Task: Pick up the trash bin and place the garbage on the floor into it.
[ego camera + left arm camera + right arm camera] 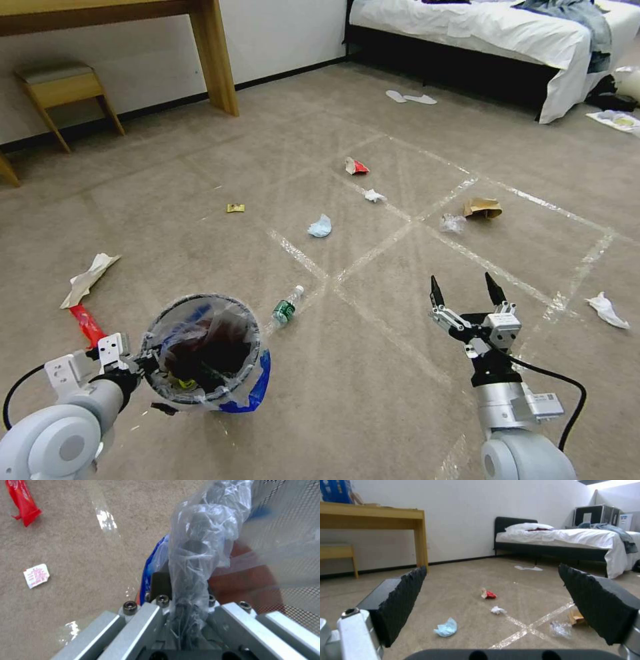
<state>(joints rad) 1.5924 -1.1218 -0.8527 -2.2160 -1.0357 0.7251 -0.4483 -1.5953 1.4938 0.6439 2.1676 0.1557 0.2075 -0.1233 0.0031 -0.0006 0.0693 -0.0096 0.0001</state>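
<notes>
We note the beige short-pile carpet floor [200, 173], crossed by shiny clear tape strips, with litter scattered well apart over it. The small round trash bin [203, 353], mesh-bodied, lined with crinkled clear plastic and carrying a blue patch, sits low on the robot's left; some rubbish already lies inside. The left gripper [137, 363] is clamped on the bin's rim and liner, confirmed in the left wrist view, where bunched plastic runs between its closed jaws. The right gripper [467, 290] hangs above the carpet on the robot's right, jaws spread wide and holding nothing.

Litter outstanding: a crumpled white tissue [89, 279] and a red wrapper [87, 325] left of the bin; a clear bottle with green label [287, 308] just beside the bin's far right; farther out a blue mask [320, 227], a red-white crushed carton [356, 167] and a brown paper bag [482, 208].

In our judgement the bottle is the nearest target. We recommend closing across its body, and keeping the bin level so its contents stay in.
</notes>
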